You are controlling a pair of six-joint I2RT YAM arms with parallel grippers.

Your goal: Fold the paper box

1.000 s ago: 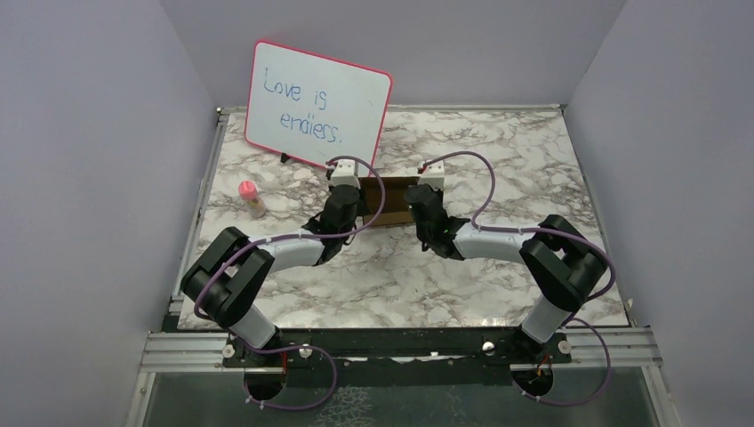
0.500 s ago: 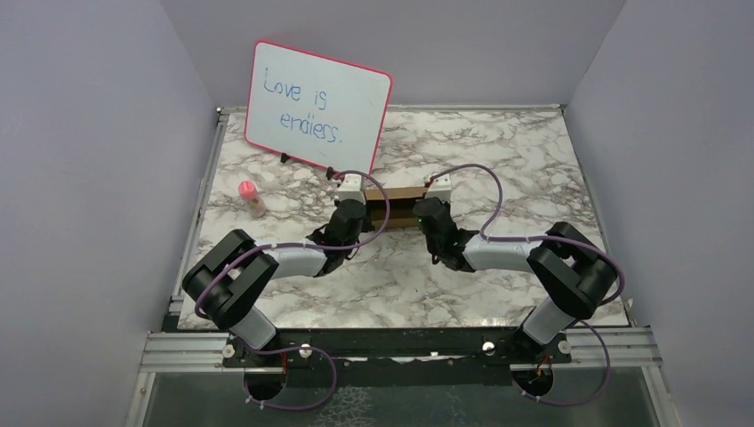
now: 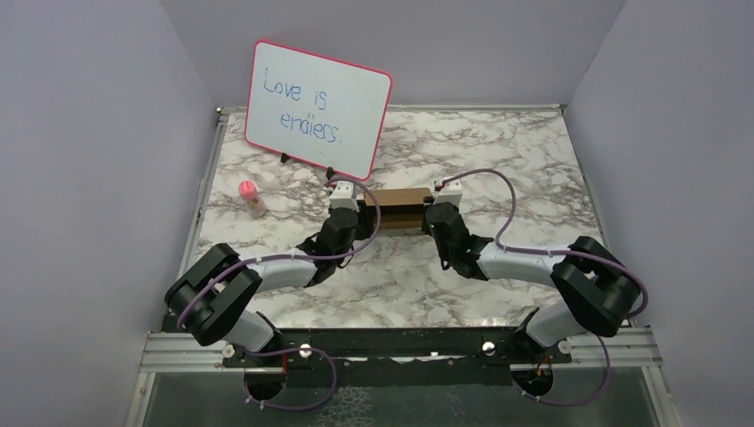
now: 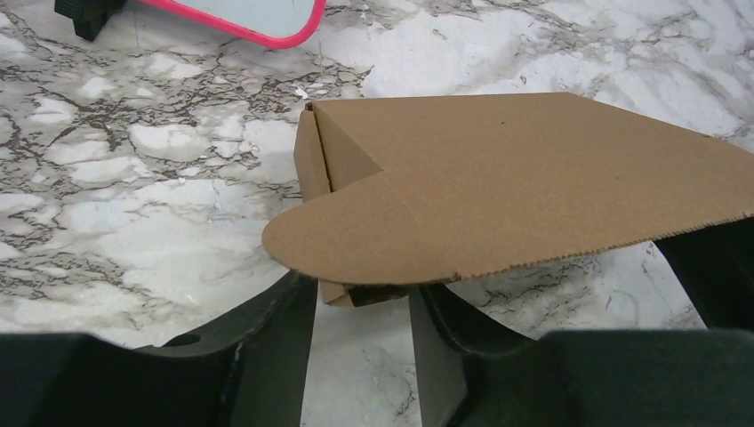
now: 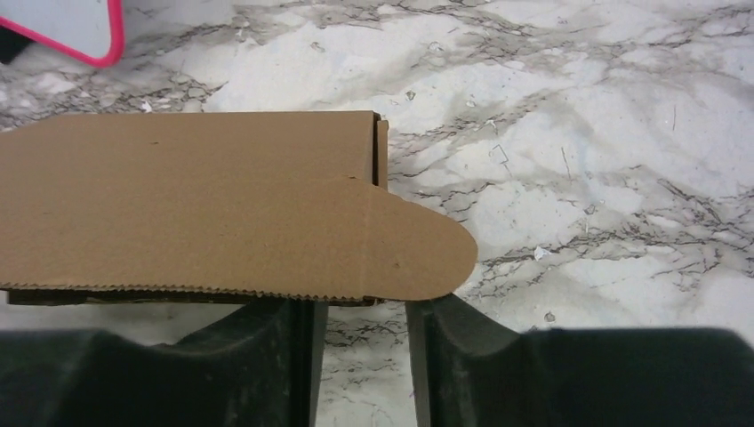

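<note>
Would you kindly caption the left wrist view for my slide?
Left gripper, open, under the rounded flap of the paper box on a marble table.

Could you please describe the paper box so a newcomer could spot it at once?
Start at the pink-framed whiteboard standing at the back of the marble table. Just in front of its lower right corner lies the paper box, the only plain brown cardboard thing there, with rounded flaps at its ends.

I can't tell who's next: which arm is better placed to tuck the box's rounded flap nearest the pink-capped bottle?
Likely left: the left tool sits at that rounded flap; the right tool is at the box's other end.
</note>
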